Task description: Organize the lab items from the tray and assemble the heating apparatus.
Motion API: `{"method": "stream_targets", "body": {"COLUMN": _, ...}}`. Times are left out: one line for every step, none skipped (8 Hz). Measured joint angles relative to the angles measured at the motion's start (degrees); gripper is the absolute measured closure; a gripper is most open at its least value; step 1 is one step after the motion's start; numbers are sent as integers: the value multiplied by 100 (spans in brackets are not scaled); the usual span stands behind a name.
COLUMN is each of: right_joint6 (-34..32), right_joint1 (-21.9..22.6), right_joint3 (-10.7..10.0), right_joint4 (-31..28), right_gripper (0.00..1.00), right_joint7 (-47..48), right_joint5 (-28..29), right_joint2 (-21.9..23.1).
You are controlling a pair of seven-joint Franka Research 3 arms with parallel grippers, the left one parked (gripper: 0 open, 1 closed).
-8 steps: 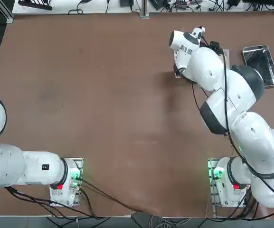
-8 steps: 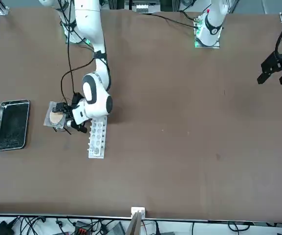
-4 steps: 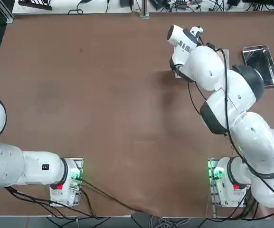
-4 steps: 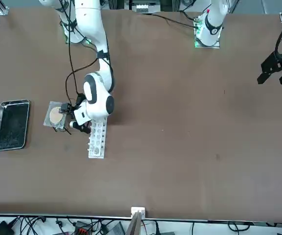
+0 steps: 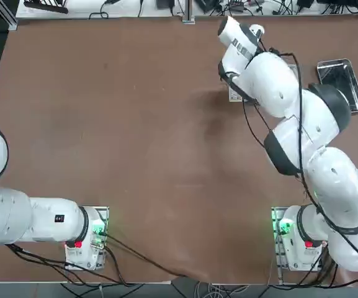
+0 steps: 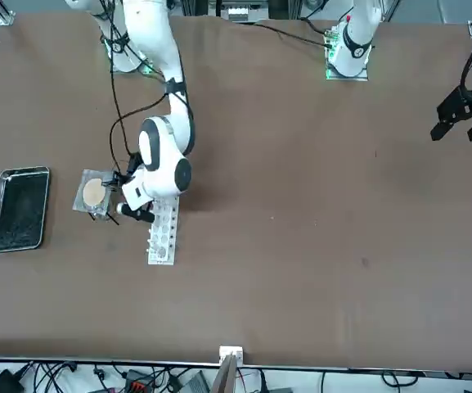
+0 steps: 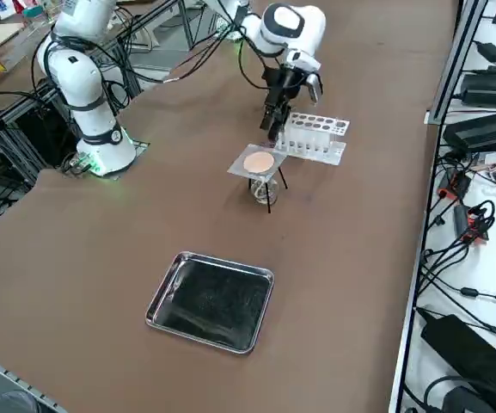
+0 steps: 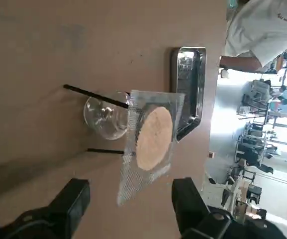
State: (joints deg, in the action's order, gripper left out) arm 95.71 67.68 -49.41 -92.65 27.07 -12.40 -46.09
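The heating apparatus stands assembled on the table. The grey mesh pad (image 7: 259, 163) with its tan centre lies on the black wire tripod (image 7: 270, 198), and the clear glass burner (image 7: 260, 191) sits underneath. In the wrist view the mesh pad (image 8: 150, 144), the burner (image 8: 105, 117) and a tripod leg (image 8: 94, 95) lie just beyond my fingers. My right gripper (image 7: 272, 123) (image 6: 128, 210) (image 8: 131, 209) hangs open and empty a short way from the pad, between it and the tube rack. The shiny metal tray (image 7: 212, 301) (image 6: 20, 208) (image 5: 340, 84) lies apart from them with nothing in it.
A white tube rack (image 7: 316, 138) (image 6: 162, 233) lies beside the apparatus, under my wrist. A person in a white shirt (image 8: 262, 30) stands beyond the table edge past the tray. Cables and boxes (image 7: 488, 129) line the floor beside the table.
My right gripper has drawn back from the mesh pad toward the tube rack, its wrist swinging round. The pad stays on the tripod. The jaws stay open.
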Motion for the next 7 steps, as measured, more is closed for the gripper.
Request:
{"method": "stream_targets", "body": {"right_joint6": -329, "right_joint1": 14, "right_joint3": -168, "right_joint4": 204, "right_gripper": 0, "right_joint7": -373, "right_joint5": 179, "right_joint2": 137}}
{"method": "stream_targets", "body": {"right_joint6": -648, "right_joint1": 18, "right_joint3": -345, "right_joint4": 383, "right_gripper": 0, "right_joint7": -801, "right_joint5": 293, "right_joint2": 347}}
{"method": "stream_targets", "body": {"right_joint6": -940, "right_joint1": 18, "right_joint3": -504, "right_joint4": 545, "right_gripper": 0, "right_joint7": -1178, "right_joint5": 324, "right_joint2": 634}}
{"method": "stream_targets", "body": {"right_joint6": -1148, "right_joint1": 17, "right_joint3": -672, "right_joint4": 686, "right_gripper": 0, "right_joint7": -1497, "right_joint5": 328, "right_joint2": 957}}
{"method": "stream_targets", "body": {"right_joint6": -1270, "right_joint1": 11, "right_joint3": -849, "right_joint4": 797, "right_gripper": 0, "right_joint7": -1786, "right_joint5": 353, "right_joint2": 1315}}
{"method": "stream_targets", "body": {"right_joint6": -1315, "right_joint1": -15, "right_joint3": -972, "right_joint4": 837, "right_gripper": 0, "right_joint7": -1957, "right_joint5": 395, "right_joint2": 1740}}
{"method": "stream_targets", "body": {"right_joint6": -1325, "right_joint1": -84, "right_joint3": -1013, "right_joint4": 836, "right_gripper": 0, "right_joint7": -2020, "right_joint5": 418, "right_joint2": 2185}}
